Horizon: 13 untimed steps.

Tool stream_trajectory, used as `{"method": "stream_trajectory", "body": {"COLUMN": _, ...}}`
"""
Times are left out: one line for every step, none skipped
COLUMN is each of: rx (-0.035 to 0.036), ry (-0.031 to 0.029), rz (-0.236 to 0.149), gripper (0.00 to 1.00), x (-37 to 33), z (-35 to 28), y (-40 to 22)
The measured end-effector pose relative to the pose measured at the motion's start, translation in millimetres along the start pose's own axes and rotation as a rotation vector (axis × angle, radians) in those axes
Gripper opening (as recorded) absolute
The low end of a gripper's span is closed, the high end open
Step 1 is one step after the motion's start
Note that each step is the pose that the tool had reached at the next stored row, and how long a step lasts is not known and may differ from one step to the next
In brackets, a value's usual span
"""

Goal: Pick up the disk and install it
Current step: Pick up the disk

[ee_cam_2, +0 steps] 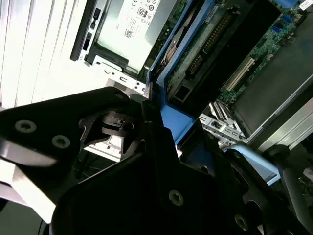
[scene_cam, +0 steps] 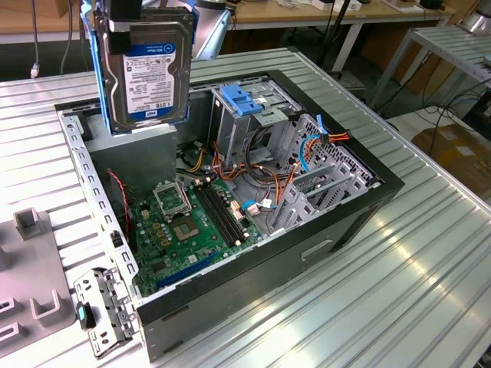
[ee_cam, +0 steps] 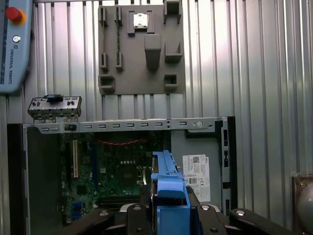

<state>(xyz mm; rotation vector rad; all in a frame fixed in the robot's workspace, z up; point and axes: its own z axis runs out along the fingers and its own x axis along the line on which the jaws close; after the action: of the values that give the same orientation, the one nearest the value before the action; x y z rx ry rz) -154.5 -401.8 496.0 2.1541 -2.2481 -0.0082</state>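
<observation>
In the exterior view the disk (scene_cam: 146, 77) hangs upright above the back left corner of the open computer case (scene_cam: 360, 201), its labelled dark face in a bright blue carrier frame. My gripper (scene_cam: 125, 27) is shut on its top edge. In both wrist views the blue carrier (ee_cam: 168, 188) (ee_cam_2: 183, 125) stands on edge between my black fingers (ee_cam: 142, 213), over the case's interior. The gripper (ee_cam_2: 159, 139) clamps the carrier edge, and the disk's circuit side faces away from the exterior camera.
Inside the case are the motherboard (scene_cam: 184, 222), loose cables, and a metal drive cage with a light blue latch (scene_cam: 242, 100). A grey fixture plate (ee_cam: 142, 49) and a metal bracket (scene_cam: 103, 307) lie on the ribbed table beside the case. A teach pendant (ee_cam: 12, 44) rests nearby.
</observation>
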Motion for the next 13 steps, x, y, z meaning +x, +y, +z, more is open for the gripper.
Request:
{"method": "stream_trajectory", "body": {"rx": 0.0000, "ry": 0.0002, "rz": 0.000, "gripper": 0.37, "x": 0.0, "z": 0.1, "y": -2.6}}
{"method": "stream_trajectory", "body": {"rx": 0.0000, "ry": 0.0005, "rz": 0.000, "gripper": 0.37, "x": -0.2, "z": 0.2, "y": -6.4}}
{"method": "stream_trajectory", "body": {"rx": -0.0001, "ry": 0.0009, "rz": 0.000, "gripper": 0.37, "x": -0.4, "z": 0.3, "y": -9.6}}
{"method": "stream_trajectory", "body": {"rx": 0.0000, "ry": 0.0011, "rz": 0.000, "gripper": 0.37, "x": -0.5, "z": 0.4, "y": -12.4}}
{"method": "stream_trajectory", "body": {"rx": 0.0001, "ry": 0.0013, "rz": 0.000, "gripper": 0.37, "x": -0.6, "z": 0.5, "y": -14.7}}
{"method": "stream_trajectory", "body": {"rx": 0.0000, "ry": 0.0014, "rz": 0.000, "gripper": 0.37, "x": -0.6, "z": 0.4, "y": -16.8}}
{"method": "stream_trajectory", "body": {"rx": 0.0000, "ry": 0.0012, "rz": 0.001, "gripper": 0.37, "x": -0.6, "z": 0.5, "y": -16.9}}
{"method": "stream_trajectory", "body": {"rx": 0.0001, "ry": 0.0012, "rz": 0.001, "gripper": 0.37, "x": -0.6, "z": 0.5, "y": -17.2}}
{"method": "stream_trajectory", "body": {"rx": 0.0000, "ry": 0.0013, "rz": 0.001, "gripper": 0.37, "x": -0.7, "z": 0.4, "y": -17.3}}
{"method": "stream_trajectory", "body": {"rx": 0.0001, "ry": 0.0012, "rz": 0.001, "gripper": 0.37, "x": -0.7, "z": 0.5, "y": -17.5}}
{"method": "stream_trajectory", "body": {"rx": 0.0000, "ry": 0.0013, "rz": 0.001, "gripper": 0.37, "x": -0.7, "z": 0.5, "y": -17.7}}
{"method": "stream_trajectory", "body": {"rx": 0.0000, "ry": 0.0012, "rz": 0.001, "gripper": 0.37, "x": -0.7, "z": 0.5, "y": -17.8}}
{"method": "stream_trajectory", "body": {"rx": 0.0001, "ry": 0.0012, "rz": 0.000, "gripper": 0.37, "x": -0.7, "z": 0.5, "y": -18.0}}
